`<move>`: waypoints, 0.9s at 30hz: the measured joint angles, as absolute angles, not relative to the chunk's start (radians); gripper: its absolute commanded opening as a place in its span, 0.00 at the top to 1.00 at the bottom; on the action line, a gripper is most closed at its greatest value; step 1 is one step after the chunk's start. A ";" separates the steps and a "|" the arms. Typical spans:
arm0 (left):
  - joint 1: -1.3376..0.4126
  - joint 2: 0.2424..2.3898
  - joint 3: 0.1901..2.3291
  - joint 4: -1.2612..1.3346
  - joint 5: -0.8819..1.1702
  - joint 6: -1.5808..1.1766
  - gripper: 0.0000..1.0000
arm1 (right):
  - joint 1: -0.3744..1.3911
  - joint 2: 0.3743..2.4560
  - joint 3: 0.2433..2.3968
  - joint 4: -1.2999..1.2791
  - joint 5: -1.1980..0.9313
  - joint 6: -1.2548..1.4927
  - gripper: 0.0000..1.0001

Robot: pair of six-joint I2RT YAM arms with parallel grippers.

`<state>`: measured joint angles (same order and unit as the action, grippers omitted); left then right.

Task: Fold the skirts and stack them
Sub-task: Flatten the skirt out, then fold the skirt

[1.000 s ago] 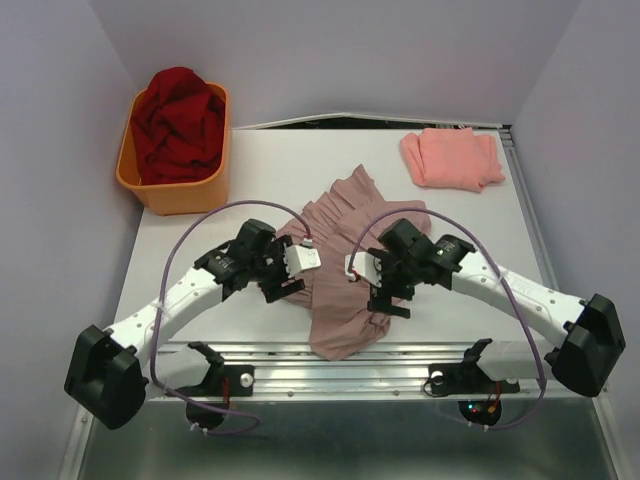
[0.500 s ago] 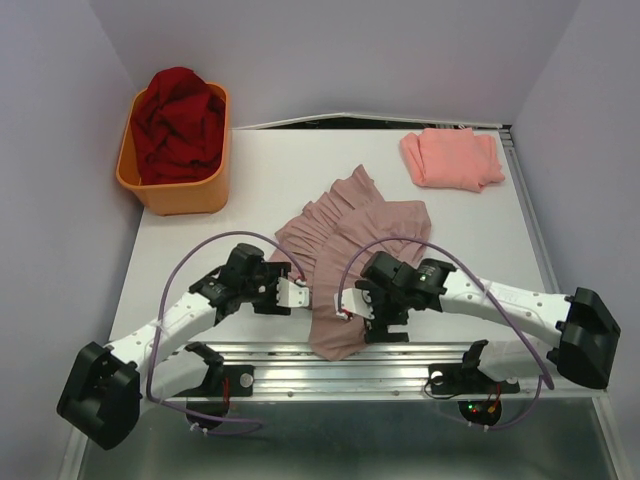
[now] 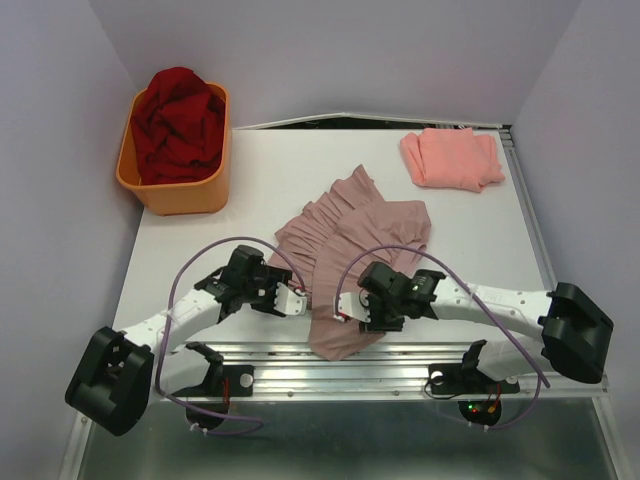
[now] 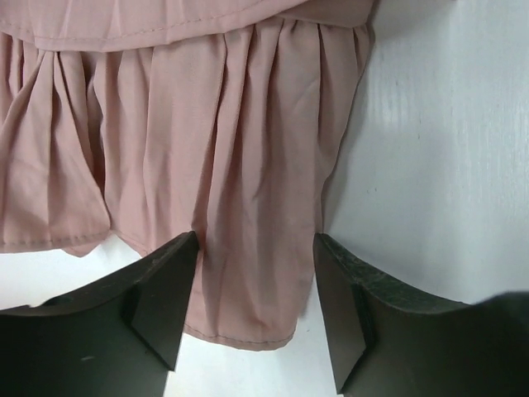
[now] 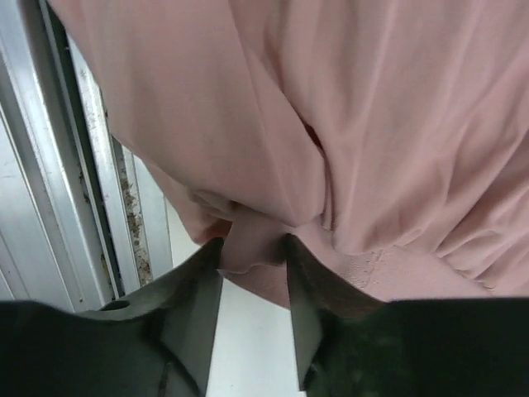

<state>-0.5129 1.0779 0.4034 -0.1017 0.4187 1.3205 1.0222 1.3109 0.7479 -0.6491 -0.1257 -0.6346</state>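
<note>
The mauve-pink skirt (image 3: 352, 232) lies spread on the white table, waist end toward the near edge. My left gripper (image 3: 300, 300) sits low at its left edge, open; in the left wrist view a flap of the gathered hem (image 4: 248, 207) lies between the wide-apart fingers (image 4: 165, 298). My right gripper (image 3: 352, 312) is down on the near end of the same skirt, open but narrow; a small fold of cloth (image 5: 252, 236) bridges the gap between its fingertips (image 5: 198, 289). The salmon-pink skirt (image 3: 452, 158) rests folded at the far right.
An orange tub (image 3: 150, 185) holding dark red cloth (image 3: 180, 120) stands at the far left corner. A metal rail (image 3: 350, 365) runs along the table's near edge, seen close beside the skirt in the right wrist view (image 5: 50, 165).
Both arms have drawn back toward the near edge and lowered onto the skirt. The right jaws have narrowed sharply around a fold; the left jaws have narrowed a little.
</note>
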 measured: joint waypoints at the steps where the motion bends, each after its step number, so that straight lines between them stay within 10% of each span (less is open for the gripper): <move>1: -0.511 1.079 0.403 -0.104 0.421 1.344 0.37 | 1.022 1.310 0.748 -0.640 -0.120 -0.628 0.77; 4: -0.509 1.083 0.403 -0.101 0.429 1.386 0.48 | 1.022 1.306 0.748 -0.618 -0.102 -0.616 0.99; 11: -0.508 1.141 0.407 -0.109 0.431 1.428 0.85 | 1.022 1.239 0.748 -0.617 -0.067 -0.582 0.99; 27: -0.463 0.875 0.524 -0.408 0.491 1.377 1.00 | 1.022 0.988 0.773 -0.695 0.006 -0.454 0.99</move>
